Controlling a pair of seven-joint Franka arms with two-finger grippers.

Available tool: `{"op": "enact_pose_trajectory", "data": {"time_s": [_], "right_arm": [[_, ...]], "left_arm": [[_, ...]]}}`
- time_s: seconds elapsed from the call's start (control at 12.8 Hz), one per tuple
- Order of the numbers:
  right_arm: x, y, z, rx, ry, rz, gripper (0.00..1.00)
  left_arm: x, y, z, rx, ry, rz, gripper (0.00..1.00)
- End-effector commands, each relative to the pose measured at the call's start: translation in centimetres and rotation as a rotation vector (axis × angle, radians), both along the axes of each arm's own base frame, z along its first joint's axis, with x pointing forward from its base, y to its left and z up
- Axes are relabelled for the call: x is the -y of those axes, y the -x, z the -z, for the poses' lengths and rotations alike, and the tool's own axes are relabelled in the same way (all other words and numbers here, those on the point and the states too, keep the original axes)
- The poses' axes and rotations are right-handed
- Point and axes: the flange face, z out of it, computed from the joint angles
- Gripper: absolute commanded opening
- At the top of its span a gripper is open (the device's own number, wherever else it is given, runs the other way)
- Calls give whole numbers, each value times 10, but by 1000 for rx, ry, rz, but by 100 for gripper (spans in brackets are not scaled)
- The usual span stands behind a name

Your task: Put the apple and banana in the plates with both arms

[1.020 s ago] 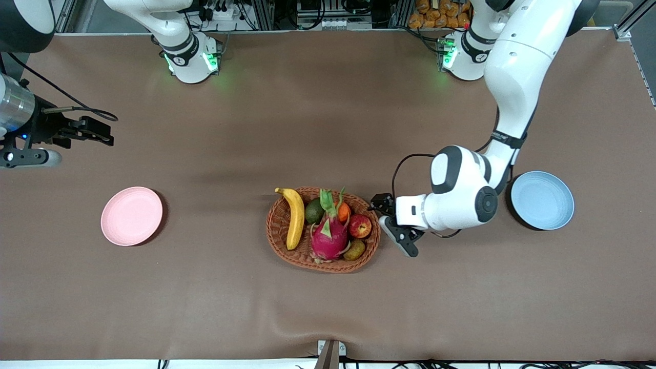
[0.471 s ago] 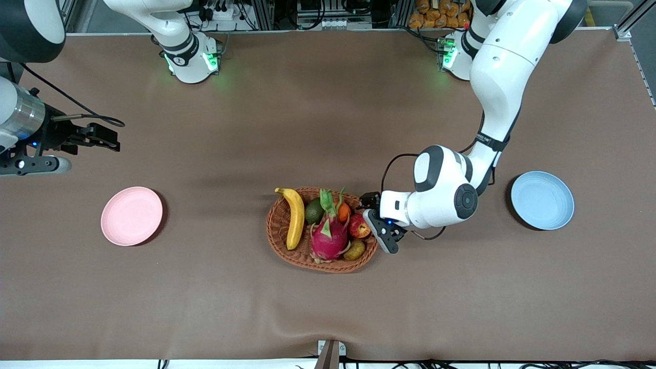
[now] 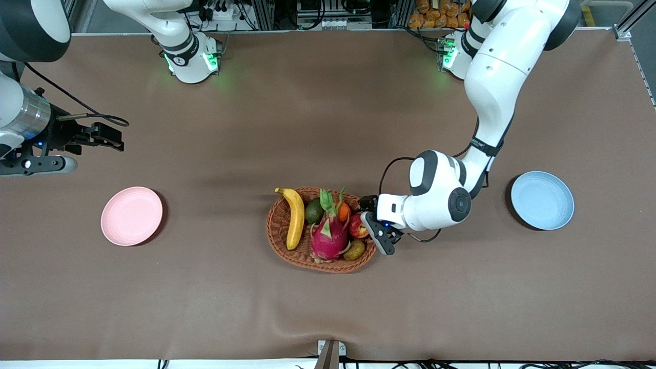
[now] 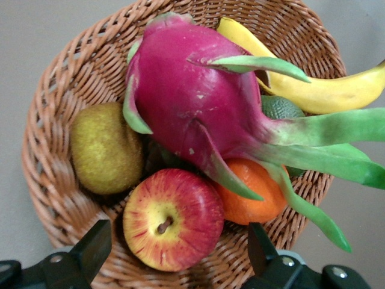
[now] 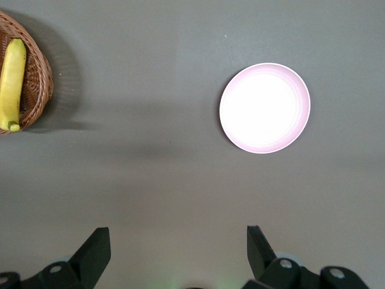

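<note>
The red apple (image 3: 359,226) lies in the wicker basket (image 3: 283,245) at the end toward the left arm. The yellow banana (image 3: 295,218) lies along the basket's other end. My left gripper (image 3: 373,223) is open just above the apple (image 4: 174,218), with one finger (image 4: 96,244) on each side of it and not touching. The banana (image 4: 313,90) also shows in the left wrist view. My right gripper (image 3: 114,138) is open and empty, up over bare table above the pink plate (image 3: 131,216). The right wrist view shows that plate (image 5: 264,108) and the banana (image 5: 12,84). The blue plate (image 3: 542,200) is empty.
The basket also holds a magenta dragon fruit (image 3: 328,236), an orange (image 3: 344,211), an avocado (image 3: 313,211) and a brown kiwi-like fruit (image 3: 354,249). The dragon fruit (image 4: 192,96) and the orange (image 4: 249,195) lie close against the apple. A brown cloth covers the table.
My left arm has shifted slightly at the basket's edge, and its open gripper now stands over the apple. My right gripper has drifted slightly toward the table's middle.
</note>
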Motion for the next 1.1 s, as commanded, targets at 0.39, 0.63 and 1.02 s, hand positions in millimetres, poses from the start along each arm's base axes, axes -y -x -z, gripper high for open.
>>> {"op": "enact_pose_trajectory", "data": {"time_s": [0.39, 0.63, 1.02], "right_arm": [[-22, -3, -5, 12, -46, -20, 100], [-28, -6, -4, 26, -95, -17, 100], [-46, -8, -5, 48, -108, -41, 100]], "left_arm": [[8, -3, 11, 26, 22, -3, 100], [8, -3, 16, 31, 21, -10, 100], [12, -1, 19, 36, 21, -17, 81]]}}
